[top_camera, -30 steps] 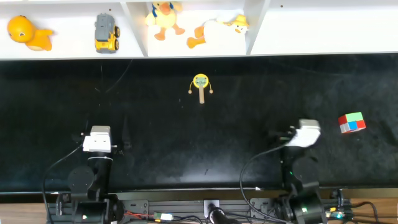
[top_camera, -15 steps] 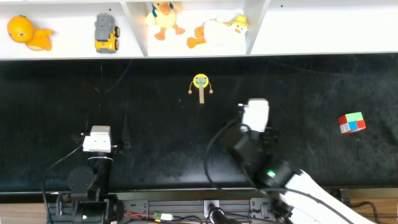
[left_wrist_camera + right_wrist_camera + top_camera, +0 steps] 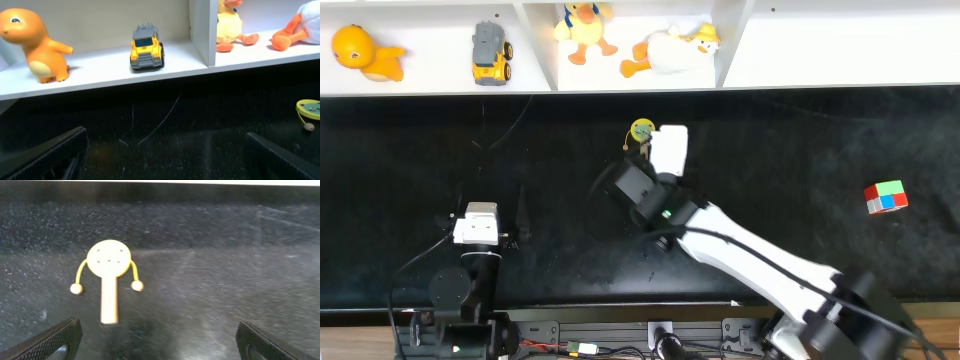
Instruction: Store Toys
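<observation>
the rattle point(image 3: 108, 270) is a small yellow drum with a round face, a pale stick and two beads on strings. it lies flat on the black mat point(image 3: 800, 150), near the white shelf point(image 3: 840, 50). the right claw point(image 3: 160, 347) hangs over it, fingers wide apart and not touching it. there is bare mat all around the rattle. the left claw point(image 3: 165, 162) is apart too, facing the shelf. a cube point(image 3: 886, 197) sits far off by the right edge.
</observation>
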`<state>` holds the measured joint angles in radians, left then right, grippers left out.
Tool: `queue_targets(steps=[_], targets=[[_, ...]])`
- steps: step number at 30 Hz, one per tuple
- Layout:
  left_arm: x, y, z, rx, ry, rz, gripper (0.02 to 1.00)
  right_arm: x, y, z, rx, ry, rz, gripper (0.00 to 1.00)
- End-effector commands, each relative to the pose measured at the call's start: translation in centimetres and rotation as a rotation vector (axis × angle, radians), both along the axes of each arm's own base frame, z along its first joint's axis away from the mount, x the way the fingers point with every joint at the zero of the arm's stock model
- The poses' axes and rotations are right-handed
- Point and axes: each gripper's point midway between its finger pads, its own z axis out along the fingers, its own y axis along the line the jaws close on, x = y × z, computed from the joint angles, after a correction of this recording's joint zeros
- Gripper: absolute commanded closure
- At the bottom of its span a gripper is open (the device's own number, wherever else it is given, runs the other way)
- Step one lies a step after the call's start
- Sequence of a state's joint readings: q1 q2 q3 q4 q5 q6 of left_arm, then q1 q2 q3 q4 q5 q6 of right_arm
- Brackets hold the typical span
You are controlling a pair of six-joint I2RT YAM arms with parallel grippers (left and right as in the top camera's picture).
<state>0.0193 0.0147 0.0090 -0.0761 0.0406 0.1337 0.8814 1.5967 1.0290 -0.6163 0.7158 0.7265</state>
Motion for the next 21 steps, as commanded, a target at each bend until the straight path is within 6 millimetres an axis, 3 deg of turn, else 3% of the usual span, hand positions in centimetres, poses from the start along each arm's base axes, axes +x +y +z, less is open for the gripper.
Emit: queue_targets(steps=[1, 5, 8, 21], targets=[[-0.1, -0.3, 0.2, -0.008, -0.007, -0.012, 0.02, 1.2, 2.0, -1.4, 0.05, 0.087, 0.013, 0.005], [-0.1, -0.3, 0.2, -0.008, -0.007, -0.012, 0.02, 1.4, 3.0, -3.5, 0.087, 0.212, 0.074, 0.005], [-0.1, -0.3, 0.1, -0.008, -0.007, -0.012, 0.02, 1.5, 2.3, -4.5, 0.07, 0.25, 0.058, 0.005], [-0.1, -0.3, 0.1, -0.008, -0.007, -0.012, 0.02, 1.2, 3.6, -6.8, 0.158, 0.345, 0.085, 0.005]])
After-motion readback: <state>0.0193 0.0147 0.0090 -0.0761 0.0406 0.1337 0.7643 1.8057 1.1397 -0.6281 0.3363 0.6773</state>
